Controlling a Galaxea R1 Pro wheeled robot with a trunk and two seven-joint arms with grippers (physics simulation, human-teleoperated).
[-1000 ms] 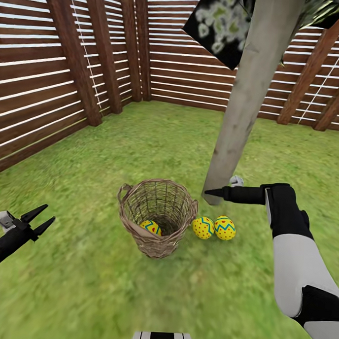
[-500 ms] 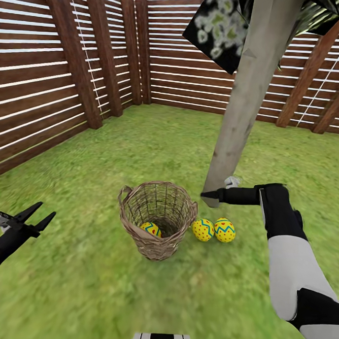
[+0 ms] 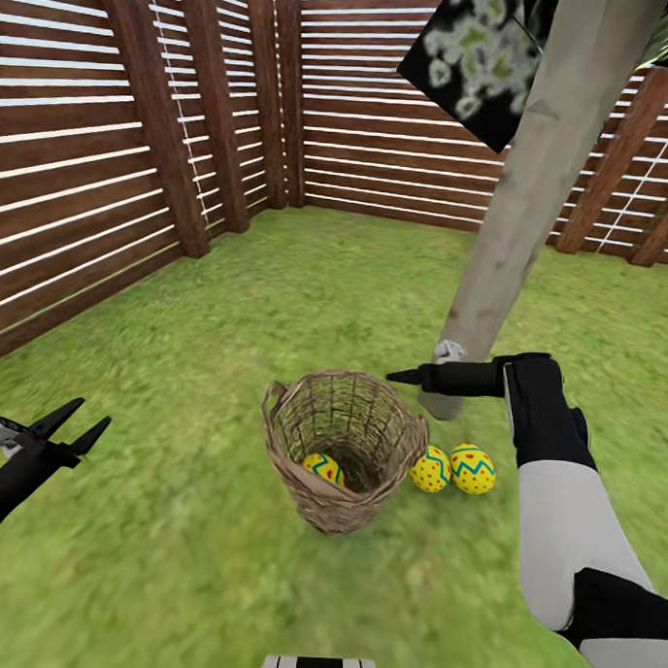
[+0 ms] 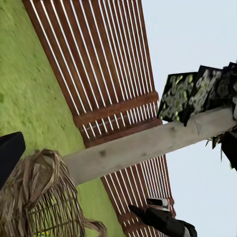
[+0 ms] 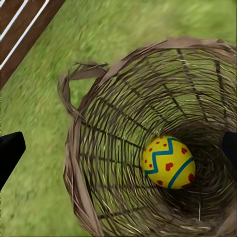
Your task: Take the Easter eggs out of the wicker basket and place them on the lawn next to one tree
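Note:
The wicker basket (image 3: 343, 451) stands on the lawn (image 3: 229, 300) with one Easter egg (image 3: 322, 467) lying in its bottom. Two more Easter eggs (image 3: 430, 468) (image 3: 473, 468) rest on the grass just right of it, at the foot of the tree (image 3: 534, 197) with the pale trunk. My right gripper (image 3: 400, 377) hovers over the basket's far right rim. The right wrist view looks straight down into the basket (image 5: 74, 123) at the egg (image 5: 168, 163), with the gripper (image 5: 120, 148) open. My left gripper (image 3: 70, 425) is open over the grass, well left of the basket.
A brown slatted wooden fence (image 3: 109, 149) encloses the lawn on the left and at the back. Dark leaves (image 3: 472, 58) hang beside the trunk. In the left wrist view the trunk (image 4: 148, 145) crosses above the basket (image 4: 39, 202).
The head camera has turned, shifting basket, eggs and tree to the right. My right gripper has moved from beside the trunk's base to over the basket's rim. The left gripper turned slightly.

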